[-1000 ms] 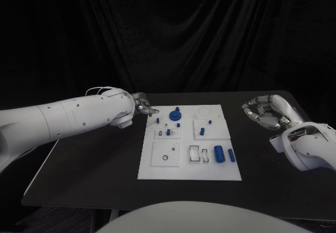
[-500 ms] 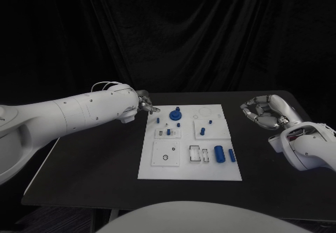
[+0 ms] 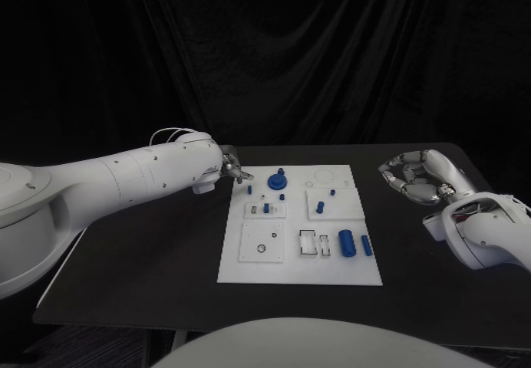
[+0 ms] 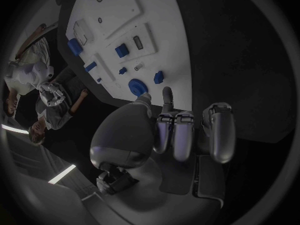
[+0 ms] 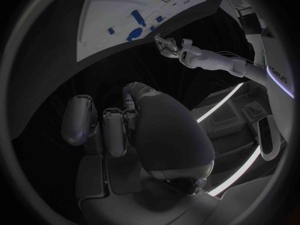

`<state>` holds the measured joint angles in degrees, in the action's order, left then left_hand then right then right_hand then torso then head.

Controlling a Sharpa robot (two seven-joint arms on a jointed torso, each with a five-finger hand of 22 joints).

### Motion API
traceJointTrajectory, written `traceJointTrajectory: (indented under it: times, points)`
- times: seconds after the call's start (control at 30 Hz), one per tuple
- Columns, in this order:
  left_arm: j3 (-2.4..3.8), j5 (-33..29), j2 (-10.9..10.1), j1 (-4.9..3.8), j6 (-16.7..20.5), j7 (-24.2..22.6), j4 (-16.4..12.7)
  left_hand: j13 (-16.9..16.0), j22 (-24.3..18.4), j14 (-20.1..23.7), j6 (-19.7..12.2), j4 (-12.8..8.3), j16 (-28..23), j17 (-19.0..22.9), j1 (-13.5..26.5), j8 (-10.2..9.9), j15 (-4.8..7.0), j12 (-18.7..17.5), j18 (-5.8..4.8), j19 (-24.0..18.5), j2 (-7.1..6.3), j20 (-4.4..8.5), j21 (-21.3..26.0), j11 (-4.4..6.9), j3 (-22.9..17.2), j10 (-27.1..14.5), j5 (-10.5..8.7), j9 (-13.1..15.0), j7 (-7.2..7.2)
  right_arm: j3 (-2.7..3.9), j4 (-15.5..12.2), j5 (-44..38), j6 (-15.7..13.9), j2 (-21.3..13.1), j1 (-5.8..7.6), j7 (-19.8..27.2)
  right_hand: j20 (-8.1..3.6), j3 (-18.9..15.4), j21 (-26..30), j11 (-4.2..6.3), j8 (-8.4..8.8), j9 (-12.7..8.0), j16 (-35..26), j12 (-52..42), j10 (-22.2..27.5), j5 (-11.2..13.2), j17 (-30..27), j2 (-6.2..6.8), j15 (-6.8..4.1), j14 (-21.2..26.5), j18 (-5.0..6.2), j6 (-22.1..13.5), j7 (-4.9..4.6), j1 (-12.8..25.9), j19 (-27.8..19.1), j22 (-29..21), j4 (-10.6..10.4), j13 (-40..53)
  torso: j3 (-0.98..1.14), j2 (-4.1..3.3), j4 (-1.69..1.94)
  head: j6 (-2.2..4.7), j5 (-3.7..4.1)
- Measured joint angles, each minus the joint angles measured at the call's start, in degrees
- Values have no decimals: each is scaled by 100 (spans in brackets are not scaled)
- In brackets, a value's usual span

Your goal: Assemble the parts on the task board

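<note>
The white task board (image 3: 290, 264) lies in the middle of the black table. On it are a round blue part with a peg (image 3: 277, 182), a blue cylinder (image 3: 345, 242), a slim blue pin (image 3: 366, 245) and several small blue pieces. My left hand (image 3: 230, 170) hovers just off the board's far left corner, fingers curled in with nothing in them. The left wrist view shows this hand (image 4: 178, 130) above the board (image 4: 153, 15) near the round blue part (image 4: 138, 87). My right hand (image 3: 418, 178) is raised to the right of the board, fingers curled and holding nothing.
Bare black table (image 3: 144, 261) surrounds the board on all sides. A black curtain (image 3: 332, 69) closes off the back. The right wrist view shows the board (image 5: 106, 30) and my left hand (image 5: 167, 45) far beyond my right hand (image 5: 125, 125).
My left arm has shifted and its hand has come down a little, still at the board's far left corner. The right hand has barely moved.
</note>
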<state>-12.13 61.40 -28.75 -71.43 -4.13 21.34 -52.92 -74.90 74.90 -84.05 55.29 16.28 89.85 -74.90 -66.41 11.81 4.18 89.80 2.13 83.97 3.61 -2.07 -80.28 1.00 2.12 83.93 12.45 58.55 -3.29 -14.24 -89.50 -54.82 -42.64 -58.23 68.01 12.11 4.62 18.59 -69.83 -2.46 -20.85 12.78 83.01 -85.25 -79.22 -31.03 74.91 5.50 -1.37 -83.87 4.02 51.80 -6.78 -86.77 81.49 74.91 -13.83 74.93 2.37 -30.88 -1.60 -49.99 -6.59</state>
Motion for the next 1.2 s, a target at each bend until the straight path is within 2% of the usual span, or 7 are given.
traceJointTrajectory:
  times: [0.1,0.27,0.57,0.9,0.97,1.2]
  points:
    - [0,3,61,29,-79,6,90,0,0,0,61,-15,0,0,-29,-51,0,0,0,21,28,-20,22,0,32,0,92,-67,1,0,-6,0,2,4,0,1,0,0,0,0,0,0,0,0,0,0,0,0,0,0,0,0,0,0,0,4,0,0,0,1,-1,0,-7]
    - [0,7,125,62,-188,13,188,0,0,0,102,-8,0,0,-28,-54,0,0,0,1,28,-39,23,0,39,0,132,-107,2,0,-7,0,5,10,0,2,0,0,0,0,0,0,0,0,0,0,0,0,0,0,0,0,0,0,0,3,0,0,1,1,-2,0,-8]
    - [0,11,171,90,-292,16,226,-1,0,0,101,-8,0,0,-83,-118,0,0,0,1,83,-39,74,0,39,0,252,-189,1,0,-7,0,10,-5,0,2,0,0,0,0,0,0,0,0,0,0,0,0,0,0,0,0,0,0,0,2,0,-1,2,1,1,0,20]
    - [0,15,246,121,-335,8,285,0,0,21,121,-8,0,0,-108,-178,-20,0,0,1,108,-39,211,0,39,0,282,-239,-19,0,-11,0,18,-12,0,-1,0,0,0,0,0,0,0,0,0,0,0,0,0,0,0,0,0,0,0,2,0,-1,1,0,2,0,28]
    - [0,15,259,133,-346,7,298,-1,0,21,142,-8,0,0,-130,-202,-20,0,0,1,130,-39,211,0,39,0,349,-266,2,0,-16,0,20,-15,0,-2,0,0,0,0,0,0,0,0,0,0,0,0,0,0,0,0,0,0,0,2,0,-1,1,1,2,0,42]
    - [0,16,280,154,-368,1,333,-1,0,21,142,-8,0,0,-134,-205,-20,0,1,1,134,-38,210,0,39,0,382,-289,2,0,-23,0,30,-29,0,-4,0,0,0,0,0,0,0,0,0,0,0,0,0,0,0,0,0,0,0,1,0,-1,1,3,2,0,64]
